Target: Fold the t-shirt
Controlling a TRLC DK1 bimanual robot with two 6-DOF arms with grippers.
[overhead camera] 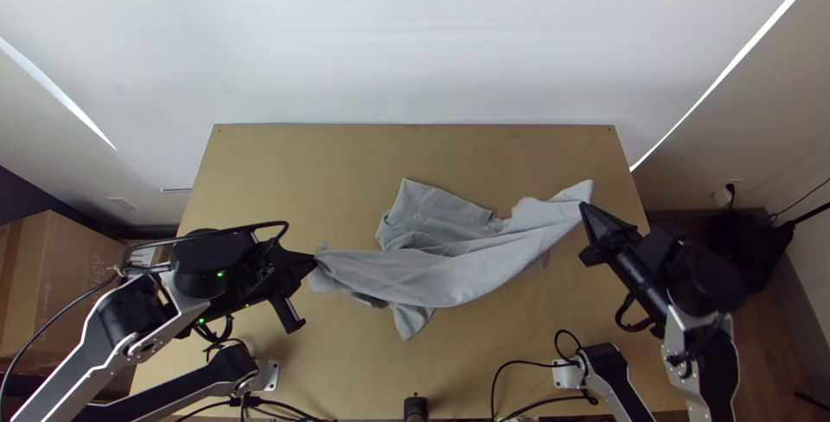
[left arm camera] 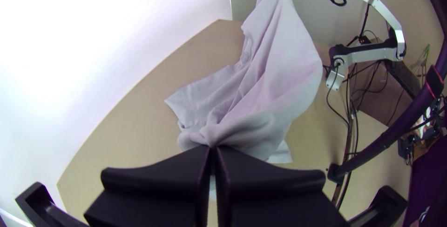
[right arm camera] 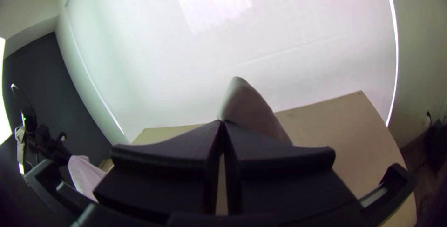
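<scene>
T-shirt (overhead camera: 424, 273), grey, 1 pc. Cond.: bunched, slung b/w both grippers, ends raised above table (overhead camera: 294, 163); loose folds over table's mid, one flap twd its far edge, one corner twd its near edge.

L gripper (overhead camera: 311, 265): over table's L part; jaws closed tight, gathered fabric pinched at tips. R gripper (overhead camera: 585, 207): over table's R part; jaws closed, small pinch w/ a short peak of cloth beyond tips.

Step, prob.: stretch & lay out, pre-fold. Est. progress: early; no neat fold made.

Method, rec.: pull apart gently, just enough to take out slack; over-pulling may slip the R pinch. Match heights, then lower w/ a slow sweep along table so the underside opens vs. doubling under. Set down flat, ends level w/ table's near edge; release only once cloth bears on table. Regrip at corners or hem if bunch persists, esp. L end, where gathered fabric will prob. hold creases.
</scene>
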